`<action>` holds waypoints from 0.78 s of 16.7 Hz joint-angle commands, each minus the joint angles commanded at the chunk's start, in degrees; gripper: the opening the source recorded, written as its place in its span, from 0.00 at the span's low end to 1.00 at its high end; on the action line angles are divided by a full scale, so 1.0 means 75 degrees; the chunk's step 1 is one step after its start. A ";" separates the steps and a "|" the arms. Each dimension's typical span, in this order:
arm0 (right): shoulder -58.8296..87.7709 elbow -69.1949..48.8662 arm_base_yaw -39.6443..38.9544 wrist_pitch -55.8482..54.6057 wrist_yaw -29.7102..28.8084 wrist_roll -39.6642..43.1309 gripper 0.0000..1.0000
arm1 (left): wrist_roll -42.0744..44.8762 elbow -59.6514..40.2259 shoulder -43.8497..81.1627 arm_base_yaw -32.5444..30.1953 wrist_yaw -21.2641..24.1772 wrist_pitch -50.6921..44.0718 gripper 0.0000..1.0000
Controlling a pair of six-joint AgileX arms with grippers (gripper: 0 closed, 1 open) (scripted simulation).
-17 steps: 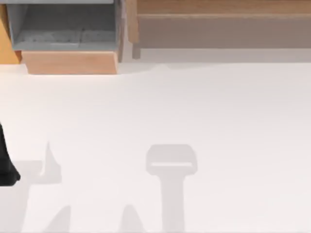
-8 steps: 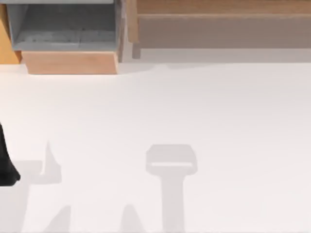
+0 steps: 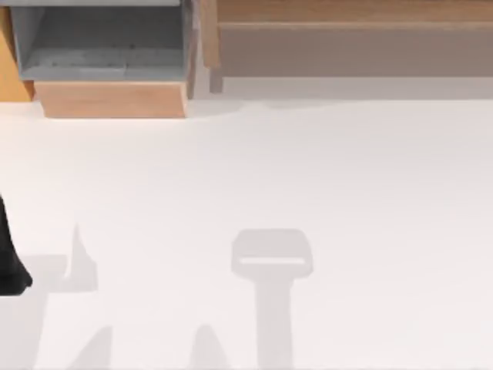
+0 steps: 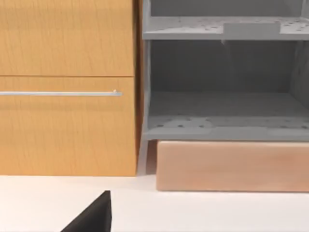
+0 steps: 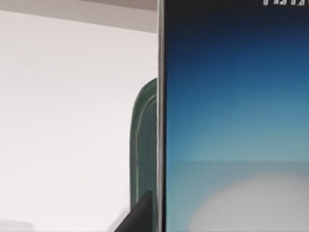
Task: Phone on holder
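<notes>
The phone (image 5: 231, 121) stands very close in the right wrist view, its blue-and-pale screen facing the camera and its slim silver side edge at the middle of the picture. Just behind that edge the dark green holder (image 5: 144, 145) rises from the white table. A dark part of my right gripper (image 5: 140, 217) lies against the phone's edge low down. A black part of my left gripper (image 4: 94, 216) hangs over the table in front of the cabinet. In the top view my left arm (image 3: 9, 266) is a black shape at the left edge.
At the back left stand a wooden cabinet (image 4: 67, 87) with a metal handle and a grey open shelf unit (image 3: 100, 42) on a wooden plinth (image 3: 112, 99). A wooden bench (image 3: 347, 38) runs along the back right. Arm shadows (image 3: 271, 262) lie on the white table.
</notes>
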State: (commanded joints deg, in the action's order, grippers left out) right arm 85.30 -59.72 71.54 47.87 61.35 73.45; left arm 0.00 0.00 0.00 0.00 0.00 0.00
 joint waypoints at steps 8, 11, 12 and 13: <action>-0.0226 0.0511 -0.0862 -0.1702 -0.0216 -0.1450 0.00 | 0.0000 0.0000 0.0000 0.0000 0.0000 0.0000 1.00; -0.0032 0.0706 -0.1138 -0.2299 -0.0115 -0.2039 0.00 | 0.0000 0.0000 0.0000 0.0000 0.0000 0.0000 1.00; 0.0029 0.0736 -0.1189 -0.2440 -0.0089 -0.2156 0.00 | 0.0000 0.0000 0.0000 0.0000 0.0000 0.0000 1.00; 0.0065 0.0750 -0.1217 -0.2518 -0.0074 -0.2218 0.00 | 0.0000 0.0000 0.0000 0.0000 0.0000 0.0000 1.00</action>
State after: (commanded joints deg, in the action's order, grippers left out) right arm 85.78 -54.09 62.41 28.98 60.79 56.82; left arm 0.00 0.00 0.00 0.00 0.00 0.00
